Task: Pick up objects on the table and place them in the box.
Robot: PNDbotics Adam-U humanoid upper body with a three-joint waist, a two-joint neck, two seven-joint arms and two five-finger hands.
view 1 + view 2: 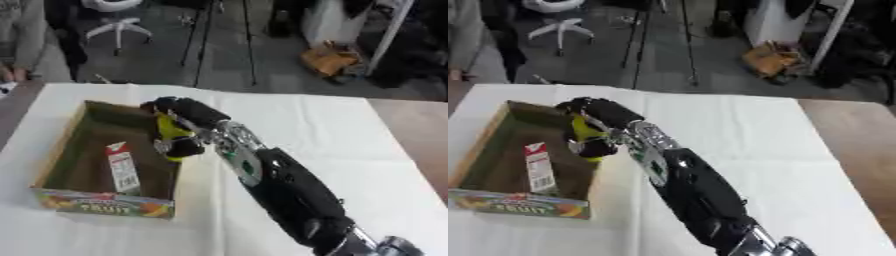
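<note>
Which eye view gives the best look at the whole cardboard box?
The left eye view: the cardboard box shows complete there, all walls and the printed front panel, with a carton lying inside. In the right eye view its left front corner is cut off by the picture edge. The right hand overlaps its right wall in both.

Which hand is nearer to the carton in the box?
Right. The right hand holds a yellow thing over the box, beside the carton. The left hand is not in view.
</note>
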